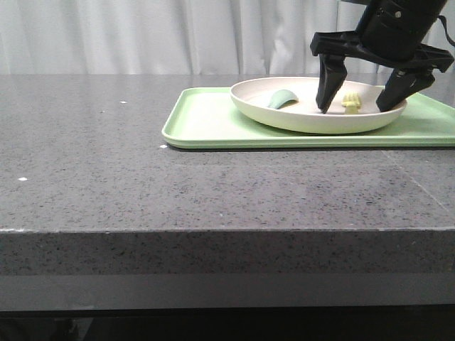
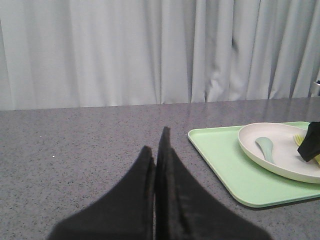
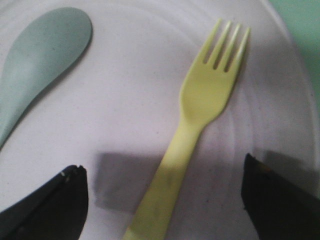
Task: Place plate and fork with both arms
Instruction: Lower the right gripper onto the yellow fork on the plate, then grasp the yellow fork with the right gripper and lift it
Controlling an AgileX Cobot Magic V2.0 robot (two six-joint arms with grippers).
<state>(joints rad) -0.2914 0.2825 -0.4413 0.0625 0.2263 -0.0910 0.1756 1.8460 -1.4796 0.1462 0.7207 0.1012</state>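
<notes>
Pale pleated curtains back a dark speckled stone tabletop.

Tray, light green, rectangular: lies flat toward the tabletop's far right edge, cut off by the front view's right border.

Plate, cream-white, round, raised rim: rests on the tray, covering much of its right part.

Spoon, grey-green: lies in the plate's left half. The front view shows only its bowl over the rim; the left wrist view shows its full length.

Fork, pale yellow, four tines: lies in the plate's right half, apart from the spoon. The front view shows just a small yellow piece; the right wrist view shows the tines and most of the handle.

Right gripper: fingers spread wide, lowered into the plate on either side of the fork, neither finger seen touching it.

Left gripper: visible only in its own wrist view, fingers pressed together, empty, over bare tabletop left of the tray.
</notes>
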